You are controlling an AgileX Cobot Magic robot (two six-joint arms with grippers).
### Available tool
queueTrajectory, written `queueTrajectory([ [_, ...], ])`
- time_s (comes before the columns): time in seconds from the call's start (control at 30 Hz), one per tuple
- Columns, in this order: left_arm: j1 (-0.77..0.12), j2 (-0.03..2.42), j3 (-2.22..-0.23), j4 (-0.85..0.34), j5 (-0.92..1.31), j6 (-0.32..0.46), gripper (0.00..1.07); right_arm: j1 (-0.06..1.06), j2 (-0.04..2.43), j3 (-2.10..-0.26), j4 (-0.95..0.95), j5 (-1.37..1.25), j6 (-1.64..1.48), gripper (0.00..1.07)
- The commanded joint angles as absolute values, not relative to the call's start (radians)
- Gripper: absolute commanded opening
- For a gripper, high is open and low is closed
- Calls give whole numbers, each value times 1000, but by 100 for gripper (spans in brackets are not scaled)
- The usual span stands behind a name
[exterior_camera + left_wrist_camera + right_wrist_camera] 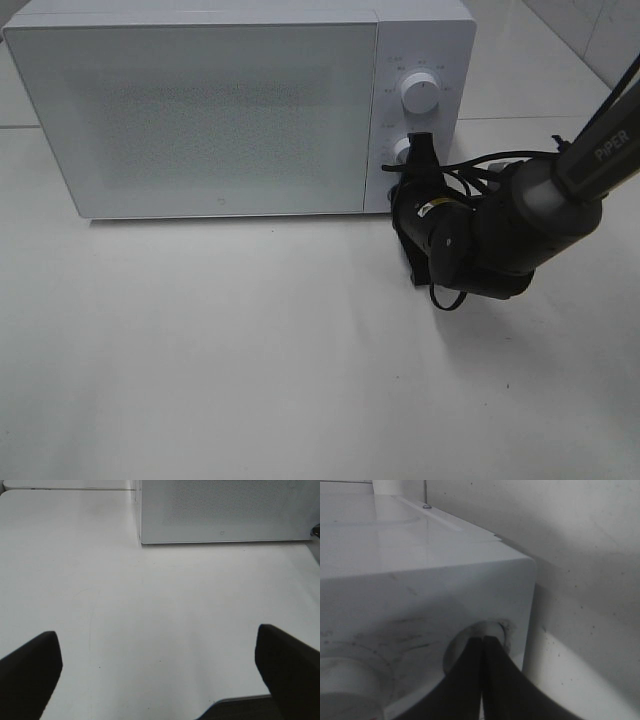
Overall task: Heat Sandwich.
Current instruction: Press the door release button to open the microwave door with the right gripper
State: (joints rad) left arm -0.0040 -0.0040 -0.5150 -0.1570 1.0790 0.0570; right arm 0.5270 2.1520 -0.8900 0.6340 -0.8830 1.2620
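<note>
One microwave stands at the rear of the white desk, with its one door closed flush to the body. The control panel to the right of the door carries two round white knobs, one above the other: the upper knob is fully exposed, and the lower knob is partly covered by the right jaws. One arm is visible in the exterior high view, the right arm, dark grey, reaching in from the right edge toward the panel, with black cable looped along its wrist. The right jaws are closed, tip against tip, with nothing between them. In the right wrist view the two tips meet at the round recess of the lower knob, and whether they touch the knob cannot be told. The left jaws appear in the left wrist view only. They stand wide apart and grip nothing, with bare desk between them. They are well clear of the microwave, whose lower front edge lies beyond them. The sandwich appears in none of the three views. The door is frosted and opaque, so the location of the sandwich cannot be told.
</note>
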Motion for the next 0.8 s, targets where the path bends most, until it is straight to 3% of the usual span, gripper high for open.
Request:
queueTrajectory([
  [0.03, 0, -21, -514, -160, 1073, 54, 98, 515, 2144, -914, 636, -1008, 1277, 0],
  [0.8, 0, -21, -514, -160, 1073, 54, 98, 480, 2156, -1066, 683, -1012, 1162, 0],
])
